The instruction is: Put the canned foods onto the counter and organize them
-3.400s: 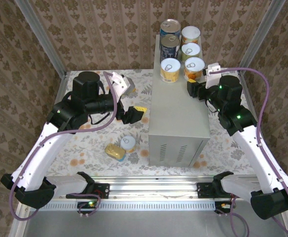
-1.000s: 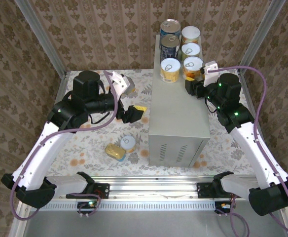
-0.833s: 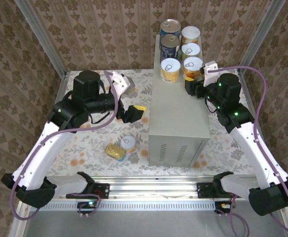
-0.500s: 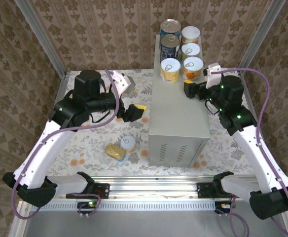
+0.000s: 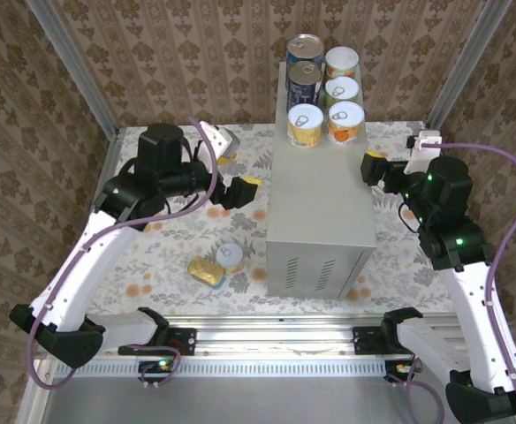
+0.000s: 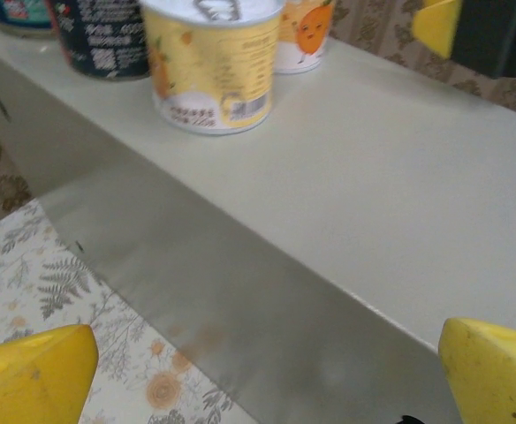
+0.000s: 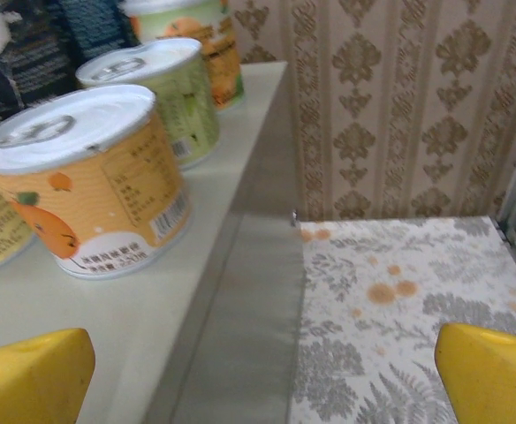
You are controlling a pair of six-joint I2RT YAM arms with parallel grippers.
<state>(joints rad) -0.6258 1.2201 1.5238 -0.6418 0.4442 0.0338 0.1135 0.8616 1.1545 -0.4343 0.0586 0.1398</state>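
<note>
The counter [image 5: 322, 205] is a tall grey-beige box, and several of the canned foods stand in two rows at its far end. Nearest me there are a yellow can [image 5: 305, 125] [image 6: 214, 66] and an orange can [image 5: 346, 122] [image 7: 90, 177]. A small white-lidded can [image 5: 230, 257] and a flat yellow tin [image 5: 206, 271] lie on the floral floor left of the counter. My left gripper [image 5: 243, 192] [image 6: 262, 380] hangs open and holds nothing beside the counter's left wall. Off the counter's right edge, my right gripper [image 5: 377, 170] [image 7: 258, 380] is open and holds nothing, apart from the orange can.
Patterned walls close in the back and both sides, with metal posts [image 5: 74, 75] at the corners. Floral floor [image 5: 152, 256] lies left and right of the counter. The near half of the counter top is bare. A metal rail [image 5: 276, 331] runs along the near edge.
My right gripper opened, let go of the orange can and drew back to the right, off the counter's edge. My left arm shifted slightly.
</note>
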